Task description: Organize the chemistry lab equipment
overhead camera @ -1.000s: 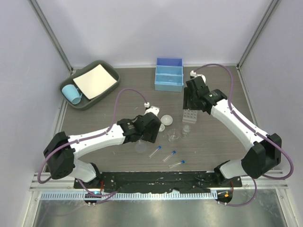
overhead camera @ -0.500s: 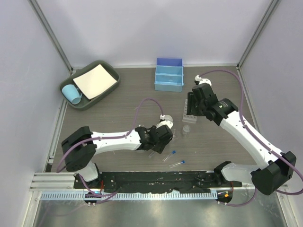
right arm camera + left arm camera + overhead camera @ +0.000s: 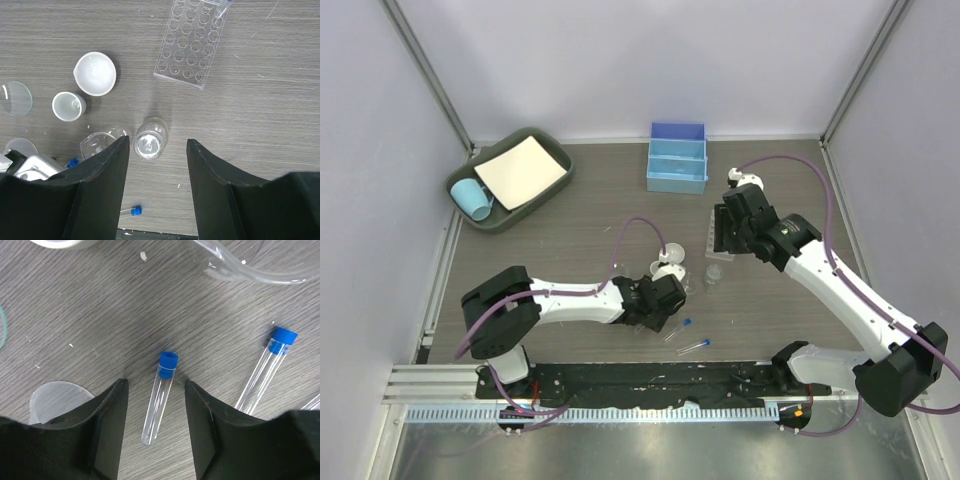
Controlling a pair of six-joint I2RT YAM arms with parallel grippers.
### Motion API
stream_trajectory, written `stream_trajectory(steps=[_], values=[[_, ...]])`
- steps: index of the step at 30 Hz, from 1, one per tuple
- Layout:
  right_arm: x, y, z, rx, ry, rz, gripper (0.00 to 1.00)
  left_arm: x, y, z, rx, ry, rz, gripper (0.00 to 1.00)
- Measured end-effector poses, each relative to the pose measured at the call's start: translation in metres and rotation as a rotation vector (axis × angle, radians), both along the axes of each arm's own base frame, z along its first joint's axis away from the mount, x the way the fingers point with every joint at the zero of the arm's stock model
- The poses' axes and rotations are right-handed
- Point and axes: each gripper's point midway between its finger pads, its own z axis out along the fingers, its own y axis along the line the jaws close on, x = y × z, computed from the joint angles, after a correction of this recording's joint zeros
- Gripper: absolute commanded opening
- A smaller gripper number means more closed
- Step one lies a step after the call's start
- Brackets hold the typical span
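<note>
In the left wrist view my left gripper (image 3: 156, 400) is open and low over the table. A blue-capped tube (image 3: 161, 392) lies between its fingers, untouched. A second tube (image 3: 267, 371) lies to the right, with a small whitish cup (image 3: 55, 399) to the left. In the top view the left gripper (image 3: 665, 305) hides that tube. My right gripper (image 3: 158, 150) is open and empty, high above the small flask (image 3: 150, 139). A clear beaker (image 3: 99, 143), white dish (image 3: 95, 73), watch glass (image 3: 15, 98) and perforated rack (image 3: 192, 45) lie around it. The right gripper (image 3: 725, 228) partly covers the rack (image 3: 718, 254).
A grey-green tray (image 3: 542, 140) at the back left holds a white sheet and a light-blue cup (image 3: 472, 198). A light-blue divided box (image 3: 677, 158) stands at the back centre. Two loose tubes (image 3: 692, 346) lie near the black front rail (image 3: 650, 378).
My left gripper has swung right and nearer, from beside the dishes to low over the loose tubes, straddling one. My right gripper has shifted slightly nearer and stays open.
</note>
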Motion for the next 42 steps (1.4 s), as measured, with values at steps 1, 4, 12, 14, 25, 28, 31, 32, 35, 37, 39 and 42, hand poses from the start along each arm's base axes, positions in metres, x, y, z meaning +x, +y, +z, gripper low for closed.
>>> stream_trajectory(steps=[1,4,12,14,25,28,31,32,35,37,39,42], values=[[0.000,0.000,0.000,0.000,0.001,0.001,0.56,0.000,-0.002,0.001,-0.008,-0.003,-0.001,0.49],[-0.002,0.001,-0.002,-0.002,0.004,0.006,0.55,0.000,-0.004,0.000,-0.014,-0.004,0.000,0.43],[-0.007,0.005,-0.010,-0.010,0.022,0.021,0.55,-0.002,-0.008,-0.001,-0.038,-0.015,0.011,0.17],[-0.008,0.007,-0.011,-0.010,0.024,0.027,0.56,-0.002,-0.009,-0.001,-0.041,-0.020,0.014,0.07],[-0.012,0.009,-0.010,-0.017,0.021,0.036,0.56,-0.001,-0.005,0.008,0.008,-0.027,-0.009,0.00],[-0.018,0.006,-0.004,-0.008,0.016,0.040,0.57,0.002,-0.013,0.024,-0.007,-0.043,-0.043,0.00],[-0.027,0.007,0.011,0.035,-0.005,0.062,0.57,-0.001,-0.020,0.048,-0.065,-0.051,-0.101,0.00],[-0.031,0.009,0.018,0.064,-0.016,0.079,0.57,-0.003,-0.023,0.057,-0.096,-0.050,-0.122,0.00],[-0.048,0.018,0.032,0.151,-0.021,0.146,0.58,-0.015,-0.035,0.087,-0.212,-0.039,-0.207,0.00],[-0.059,0.025,0.038,0.202,-0.012,0.194,0.60,-0.021,-0.042,0.101,-0.281,-0.036,-0.250,0.00],[-0.072,0.031,0.045,0.256,-0.004,0.245,0.61,-0.033,-0.046,0.113,-0.354,-0.017,-0.309,0.00],[-0.092,0.041,0.052,0.338,0.012,0.330,0.61,-0.050,-0.049,0.126,-0.437,0.017,-0.387,0.00]])
